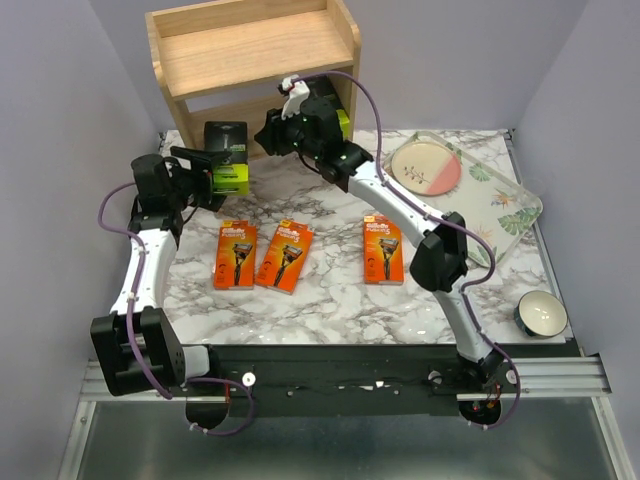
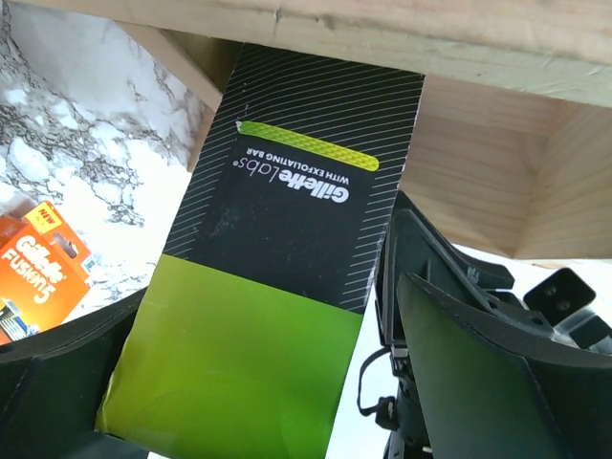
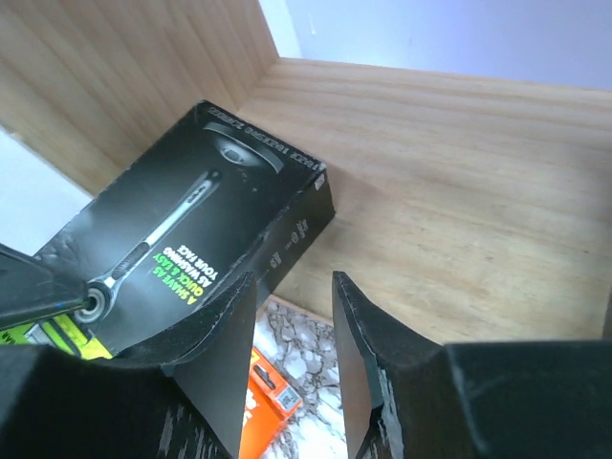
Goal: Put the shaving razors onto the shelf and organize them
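While the left gripper is spread wide, a dark pack stands between its fingers, lime end toward the wrist. A gap shows on one side, so it's not clamped. The pack is at the shelf lower front, left side. Right gripper is part-open with nothing between the fingers. A second dark pack is just beside them, tilted inside the lower tier. Three orange packs lie flat in a row on the marble table.

Lab; walled marble-look robot table
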`<action>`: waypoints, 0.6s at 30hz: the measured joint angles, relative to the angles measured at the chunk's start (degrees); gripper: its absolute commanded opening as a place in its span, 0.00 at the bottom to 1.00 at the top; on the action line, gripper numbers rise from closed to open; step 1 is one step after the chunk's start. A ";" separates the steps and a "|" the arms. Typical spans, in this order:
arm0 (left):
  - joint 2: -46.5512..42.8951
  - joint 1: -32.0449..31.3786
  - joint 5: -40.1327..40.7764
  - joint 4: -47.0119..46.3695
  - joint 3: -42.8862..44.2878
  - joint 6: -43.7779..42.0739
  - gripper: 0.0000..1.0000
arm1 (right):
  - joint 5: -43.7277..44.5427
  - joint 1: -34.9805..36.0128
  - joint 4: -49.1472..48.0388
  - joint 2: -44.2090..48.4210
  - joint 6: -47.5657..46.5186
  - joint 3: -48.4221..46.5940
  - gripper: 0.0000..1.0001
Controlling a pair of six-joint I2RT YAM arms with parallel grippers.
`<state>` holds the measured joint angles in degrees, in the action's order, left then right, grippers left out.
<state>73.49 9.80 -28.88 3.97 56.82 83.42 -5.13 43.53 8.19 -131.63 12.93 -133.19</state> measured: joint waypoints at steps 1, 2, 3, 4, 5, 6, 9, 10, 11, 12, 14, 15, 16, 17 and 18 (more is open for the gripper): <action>0.26 -0.20 0.02 -0.02 0.22 0.02 0.98 | -0.55 -0.15 0.13 -0.33 0.20 -0.24 0.45; 0.52 -0.35 0.04 0.00 0.46 0.02 0.98 | -0.85 -0.26 0.13 -0.72 0.52 -0.70 0.45; 0.83 -0.52 0.07 -0.02 0.76 0.00 0.98 | -1.25 -0.37 0.13 -1.25 0.72 -1.18 0.45; 1.11 -0.57 0.13 -0.07 0.98 0.00 0.98 | -1.62 -0.39 0.11 -1.70 0.98 -1.53 0.45; 1.40 -0.57 0.24 -0.09 1.16 0.00 0.98 | -1.84 -0.39 0.04 -2.14 1.09 -1.70 0.45; 1.60 -0.63 0.31 -0.07 1.29 0.00 0.98 | -2.08 -0.39 -0.02 -2.60 1.25 -1.79 0.45; 2.58 -0.92 0.57 -0.15 1.92 0.00 0.98 | -3.15 -0.35 -0.42 -4.98 1.84 -2.97 0.46; 2.86 -0.96 0.66 -0.31 2.05 -0.02 0.98 | -3.41 -0.35 -0.42 -5.49 1.95 -3.32 0.46; 3.08 -1.05 0.83 -0.35 2.14 -0.02 0.99 | -3.56 -0.20 -0.72 -6.54 2.08 -3.82 0.46; 3.28 -1.11 0.94 -0.37 2.23 -0.02 0.99 | -3.58 -0.17 -0.85 -6.91 2.08 -4.00 0.46; 3.37 -1.20 1.14 -0.42 2.32 -0.22 0.98 | -3.58 -0.04 -1.51 -8.55 2.05 -5.38 0.46; 3.34 -1.31 1.25 -0.42 2.32 -0.37 0.98 | -3.56 0.02 -1.97 -9.01 2.05 -5.73 0.46; 3.34 -1.31 1.27 -0.42 2.32 -0.55 0.98 | -3.54 0.15 -2.67 -9.79 2.01 -6.62 0.47; 3.32 -1.31 1.38 -0.39 2.32 -0.79 0.98 | -3.54 0.26 -3.02 -10.29 2.01 -7.41 0.47; 3.32 -1.31 1.49 -0.37 2.32 -0.92 0.98 | -3.52 0.42 -3.87 -10.73 1.97 -7.85 0.47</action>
<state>76.82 8.49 -27.40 3.60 59.13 82.50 -8.64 43.94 4.32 -142.37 14.90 -141.03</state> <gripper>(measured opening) 0.985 0.461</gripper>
